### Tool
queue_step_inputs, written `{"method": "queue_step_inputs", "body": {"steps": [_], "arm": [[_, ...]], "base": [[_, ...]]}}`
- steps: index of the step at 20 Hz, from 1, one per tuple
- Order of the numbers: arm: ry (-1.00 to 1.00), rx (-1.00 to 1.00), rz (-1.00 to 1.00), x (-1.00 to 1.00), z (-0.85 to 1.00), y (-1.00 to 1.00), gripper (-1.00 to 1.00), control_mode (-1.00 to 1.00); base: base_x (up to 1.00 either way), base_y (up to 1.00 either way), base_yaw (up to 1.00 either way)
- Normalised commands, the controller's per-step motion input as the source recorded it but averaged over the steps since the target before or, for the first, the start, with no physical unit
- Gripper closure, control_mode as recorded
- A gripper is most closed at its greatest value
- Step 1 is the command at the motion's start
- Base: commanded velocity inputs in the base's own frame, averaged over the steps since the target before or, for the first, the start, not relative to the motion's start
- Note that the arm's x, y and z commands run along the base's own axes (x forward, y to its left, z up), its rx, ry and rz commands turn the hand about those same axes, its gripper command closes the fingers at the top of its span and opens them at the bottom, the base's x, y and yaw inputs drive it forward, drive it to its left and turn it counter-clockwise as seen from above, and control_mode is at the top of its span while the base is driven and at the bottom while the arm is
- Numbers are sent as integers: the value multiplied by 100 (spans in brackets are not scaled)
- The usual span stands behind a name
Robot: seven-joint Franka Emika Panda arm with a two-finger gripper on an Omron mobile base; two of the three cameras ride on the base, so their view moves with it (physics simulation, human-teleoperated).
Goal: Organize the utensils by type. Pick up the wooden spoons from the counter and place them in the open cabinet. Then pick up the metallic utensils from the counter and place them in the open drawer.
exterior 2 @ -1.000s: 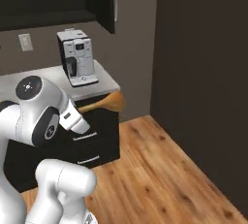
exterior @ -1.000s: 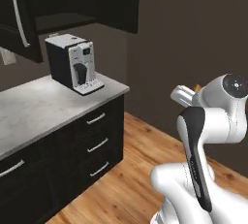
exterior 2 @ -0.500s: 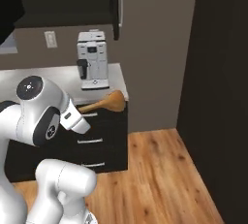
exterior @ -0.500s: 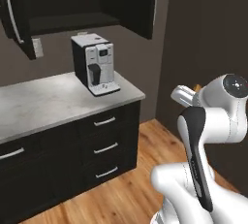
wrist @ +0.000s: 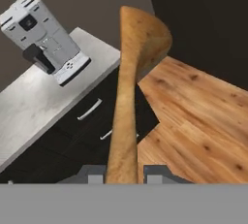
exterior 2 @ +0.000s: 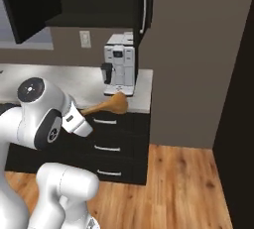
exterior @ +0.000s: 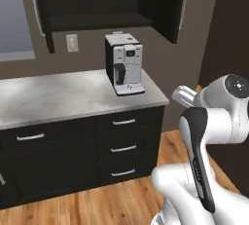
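My gripper (wrist: 124, 173) is shut on the handle of an orange-brown wooden spoon (wrist: 127, 97), whose round bowl points away from the hand over the counter's end. In the right base view the wooden spoon (exterior 2: 110, 105) sticks out to the right of the white wrist, level with the front edge of the marble counter (exterior 2: 64, 80). Above the counter (exterior: 63, 95) hangs the open cabinet (exterior: 92, 22), dark inside with both doors swung out. The metallic utensils and the open drawer are out of view.
A white-and-black coffee machine (exterior: 125, 64) stands on the counter's right end, under the cabinet's right door (exterior: 171, 5). Shut black drawers with silver handles (exterior: 124, 147) run below. Right of the counter are a dark wall (exterior 2: 198, 59) and wooden floor (exterior 2: 183, 183).
The whole picture has shifted as the base moved: the coffee machine and counter have slid right in both base views and the cabinet interior is still in sight. The spoon stays gripped.
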Motion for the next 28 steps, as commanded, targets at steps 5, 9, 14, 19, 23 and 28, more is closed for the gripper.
{"method": "queue_step_inputs", "body": {"steps": [5, 9, 14, 19, 23, 28], "arm": [[0, 0, 0, 0, 0, 0, 100, 100], [0, 0, 0, 0, 0, 0, 100, 100], [0, 0, 0, 0, 0, 0, 100, 100], [0, 0, 0, 0, 0, 0, 100, 100], [0, 0, 0, 0, 0, 0, 100, 100], [0, 0, 0, 0, 0, 0, 100, 100]], "base": [[54, 0, 23], [52, 0, 16], [51, 0, 13], [56, 4, 10], [59, 7, 9], [56, 8, 8]]}}
